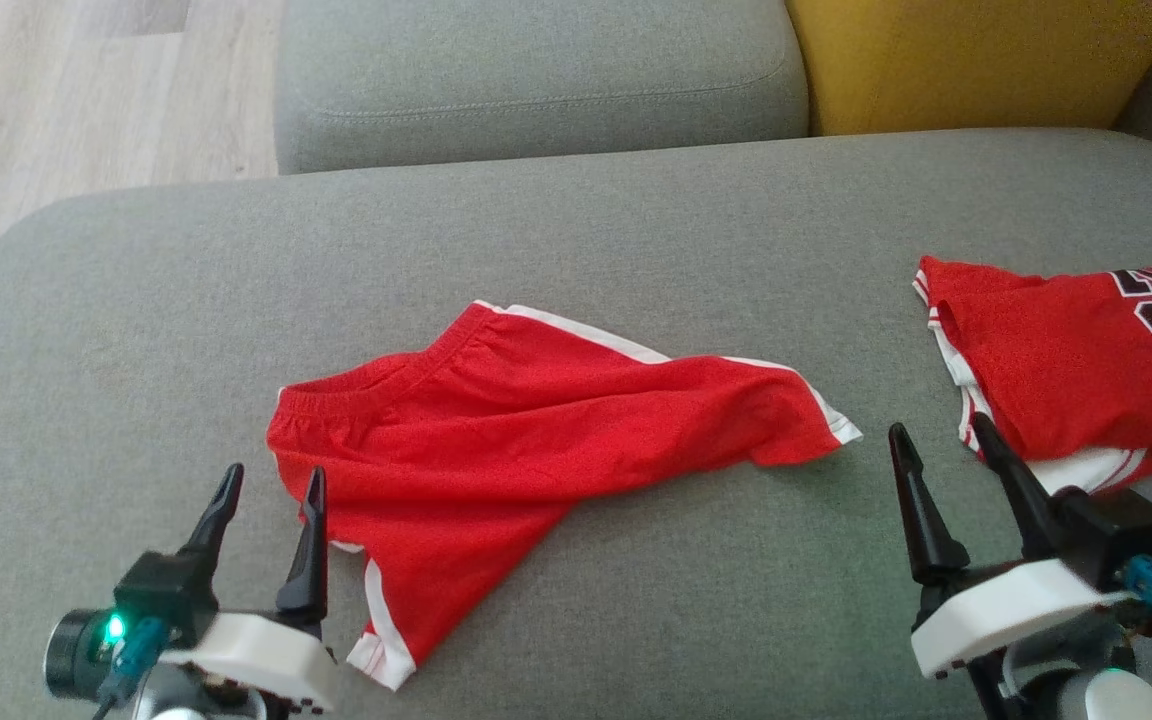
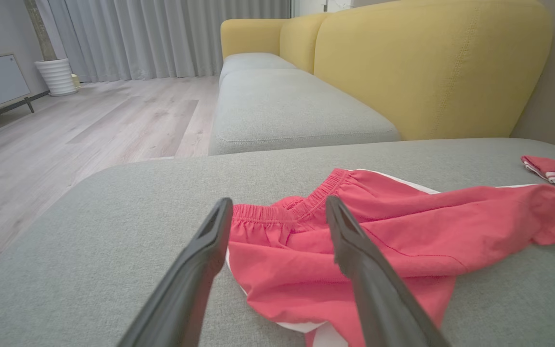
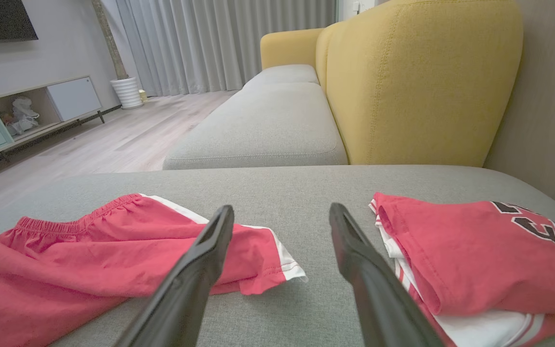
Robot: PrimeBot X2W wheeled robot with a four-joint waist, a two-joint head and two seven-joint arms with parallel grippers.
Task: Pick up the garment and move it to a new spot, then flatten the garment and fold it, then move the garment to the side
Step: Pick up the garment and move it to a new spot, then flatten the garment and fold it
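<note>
The garment [image 1: 526, 425] is a pair of red shorts with white side stripes, lying rumpled on the grey cushion [image 1: 576, 230]. Its elastic waistband faces left and one leg reaches right. The left wrist view looks at the garment [image 2: 378, 231] from its waistband end; the right wrist view has the garment [image 3: 94, 255] at lower left. My left gripper [image 1: 271, 485] hovers open at the waistband's near left corner, nothing between its fingers. My right gripper [image 1: 936, 430] stands open over bare cushion, between the shorts' leg hem and the folded jersey.
A folded red jersey [image 1: 1066, 360] with a black number lies at the cushion's right edge, close beside my right gripper. Beyond are another grey seat cushion [image 1: 536, 80] and a yellow backrest [image 1: 976, 60]. Wooden floor [image 1: 86, 90] lies off the left edge.
</note>
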